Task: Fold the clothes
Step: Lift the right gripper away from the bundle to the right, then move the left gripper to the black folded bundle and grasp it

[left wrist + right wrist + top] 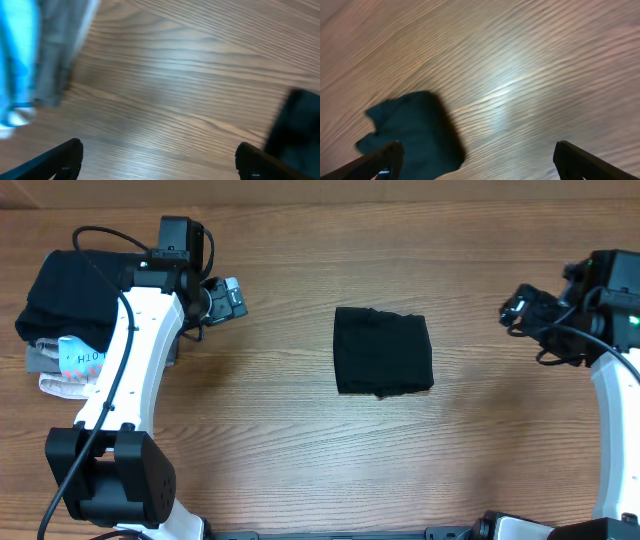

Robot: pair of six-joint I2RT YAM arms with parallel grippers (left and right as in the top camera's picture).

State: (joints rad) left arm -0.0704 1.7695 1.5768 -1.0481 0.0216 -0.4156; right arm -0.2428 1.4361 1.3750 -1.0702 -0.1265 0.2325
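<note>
Fingers [62, 160] on left gripper [233, 298] and right gripper [515, 307] stand wide, empty; black T-shirt [383, 351] lies folded on the table [280, 440], unpinned; its rumpled edge may spring open.

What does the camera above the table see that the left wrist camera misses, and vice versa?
Only overhead: both arms, the right gripper, and the black T-shirt whole, folded into a square. Only left wrist: the left gripper up close, jaws spread wide. Both: the wooden table, at least an edge of the T-shirt, and the stacked garments at the left.
</note>
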